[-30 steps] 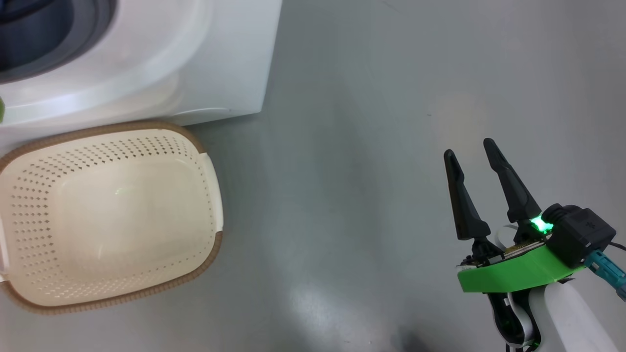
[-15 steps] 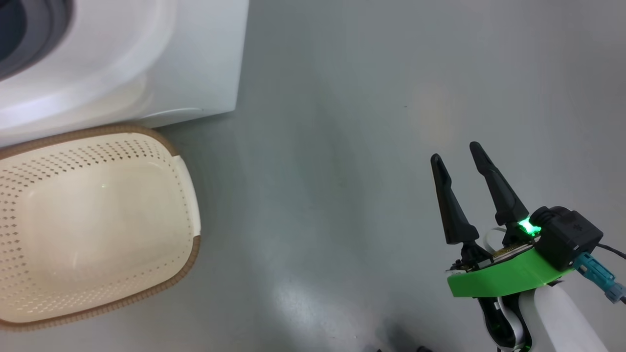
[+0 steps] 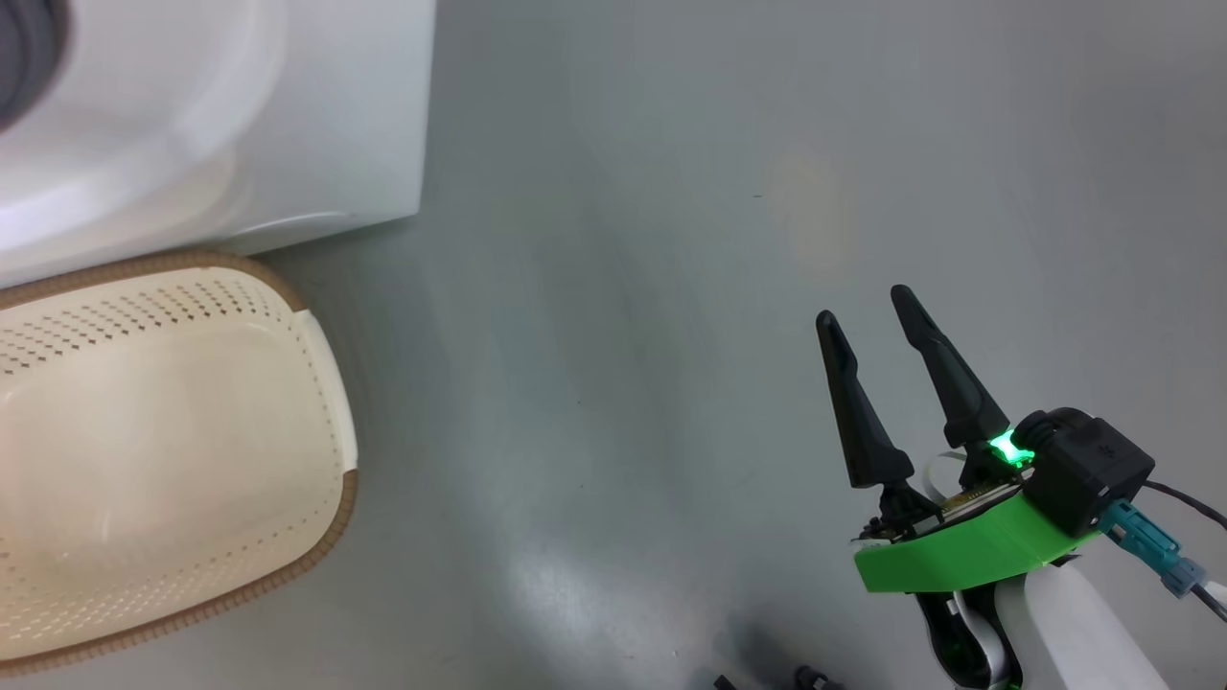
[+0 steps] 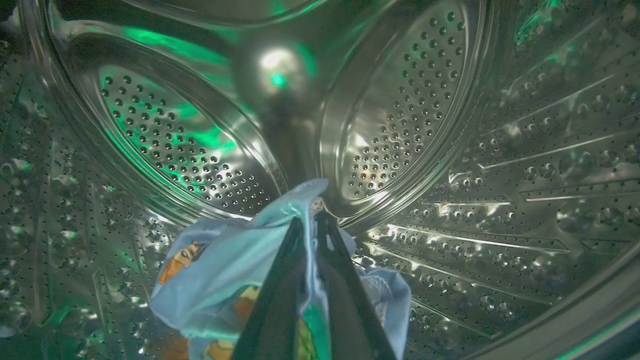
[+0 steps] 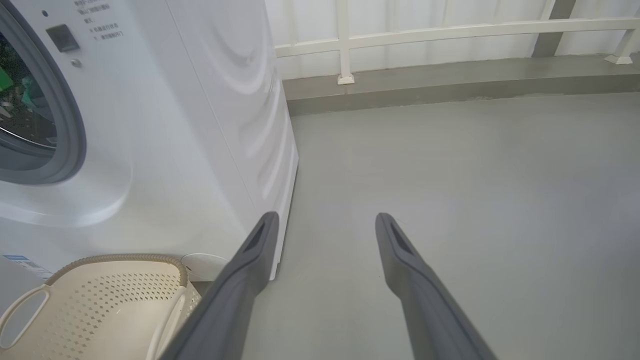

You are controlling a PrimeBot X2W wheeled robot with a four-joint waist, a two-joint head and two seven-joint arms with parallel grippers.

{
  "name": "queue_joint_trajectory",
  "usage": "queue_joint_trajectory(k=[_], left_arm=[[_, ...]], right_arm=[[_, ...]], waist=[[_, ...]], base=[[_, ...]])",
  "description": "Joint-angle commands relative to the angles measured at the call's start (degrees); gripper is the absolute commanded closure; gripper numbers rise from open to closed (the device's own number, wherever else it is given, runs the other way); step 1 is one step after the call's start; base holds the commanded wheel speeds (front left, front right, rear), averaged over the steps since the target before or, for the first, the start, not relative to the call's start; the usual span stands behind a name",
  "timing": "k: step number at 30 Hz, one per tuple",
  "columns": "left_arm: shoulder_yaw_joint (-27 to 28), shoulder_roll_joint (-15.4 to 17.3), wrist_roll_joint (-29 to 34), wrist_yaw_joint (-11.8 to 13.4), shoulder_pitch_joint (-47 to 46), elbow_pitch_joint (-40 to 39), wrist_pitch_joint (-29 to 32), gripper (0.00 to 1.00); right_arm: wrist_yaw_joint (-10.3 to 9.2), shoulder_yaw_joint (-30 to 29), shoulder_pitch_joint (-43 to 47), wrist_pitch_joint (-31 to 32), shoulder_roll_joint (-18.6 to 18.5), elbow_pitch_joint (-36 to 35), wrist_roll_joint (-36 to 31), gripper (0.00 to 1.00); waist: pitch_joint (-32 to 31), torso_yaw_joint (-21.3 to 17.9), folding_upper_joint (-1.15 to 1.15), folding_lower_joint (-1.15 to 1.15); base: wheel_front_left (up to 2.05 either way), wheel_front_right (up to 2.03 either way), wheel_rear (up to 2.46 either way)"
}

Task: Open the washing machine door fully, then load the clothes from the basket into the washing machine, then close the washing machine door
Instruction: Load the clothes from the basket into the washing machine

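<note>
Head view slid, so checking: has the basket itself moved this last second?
No. The basket keeps its place against the lower corner of the washing machine; both slid left together, so the camera turned.

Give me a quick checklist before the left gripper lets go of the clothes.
1. The left gripper is inside the drum: ok.
2. It is shut on the clothes: ok.
3. The clothes hang over the drum's bottom: ok.
4. The right gripper is open and apart from the basket: ok.
5. The basket is empty: ok, in the part seen.
6. The door is fully open: cannot tell.
</note>
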Motion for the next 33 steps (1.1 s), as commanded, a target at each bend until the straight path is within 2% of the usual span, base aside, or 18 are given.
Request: queue_joint_trajectory(k=[1, 6, 15, 22, 23, 25, 26, 27, 33], left_arm=[[1.01, 2.72, 0.96, 0.27, 1.24, -1.64, -0.33, 1.0], [1.96, 2.07, 2.2, -0.13, 3.99, 0.8, -0.34, 1.0], [0.18, 1.13, 3.3, -2.02, 1.76, 8.36, 0.29, 1.0], [-1.56, 1.55, 3.96, -3.26, 0.28, 10.71, 4.11, 1.0], [-1.73, 1.63, 3.95, -3.33, 0.31, 10.94, 5.01, 0.93], [-2.01, 1.82, 3.91, -3.46, 0.22, 11.26, 6.64, 0.6], [-2.11, 1.84, 3.83, -3.54, 0.18, 11.39, 7.62, 0.13], [-2.37, 1.85, 3.89, -3.64, 0.15, 11.5, 8.69, 0.0], [-3.66, 1.9, 4.06, -4.18, -0.21, 11.88, 14.68, 0.0]], right_arm=[[0.25, 1.3, -0.52, -0.46, -0.35, -1.31, 0.89, 0.0], [0.25, 2.22, -0.14, -0.46, -0.61, -1.05, 1.11, 0.0], [0.25, 2.47, 0.15, -0.46, -0.74, -1.24, 1.18, 0.0], [0.25, 2.96, 0.18, -0.46, -0.82, -1.15, 1.34, 0.0], [0.25, 3.0, 0.2, -0.46, -0.82, -1.12, 1.36, 0.0], [0.25, 2.99, 0.25, -0.46, -0.79, -1.18, 1.38, 0.0], [0.25, 2.94, 0.24, -0.46, -0.77, -1.22, 1.39, 0.0], [0.25, 2.86, 0.23, -0.46, -0.75, -1.25, 1.39, 0.0], [0.25, 2.54, 0.08, -0.46, -0.56, -1.27, 1.33, 0.0]], waist=[[0.07, -0.29, 0.0, 0.0], [-0.57, -1.06, 0.0, 0.0], [-1.23, -1.19, 0.0, 0.0], [-1.72, -1.35, 0.0, 0.0], [-1.8, -1.36, 0.0, 0.0], [-1.78, -1.33, 0.0, 0.0], [-1.78, -1.28, 0.0, 0.0], [-1.76, -1.21, 0.0, 0.0], [-2.02, -0.64, 0.0, 0.0]], base=[[0.0, 0.0, 0.0], [0.0, 0.0, 0.0], [0.0, 0.0, 0.0], [0.0, 0.0, 0.0], [0.0, 0.0, 0.0], [0.0, 0.0, 0.0], [0.0, 0.0, 0.0], [0.0, 0.0, 0.0], [0.0, 0.0, 0.0]])
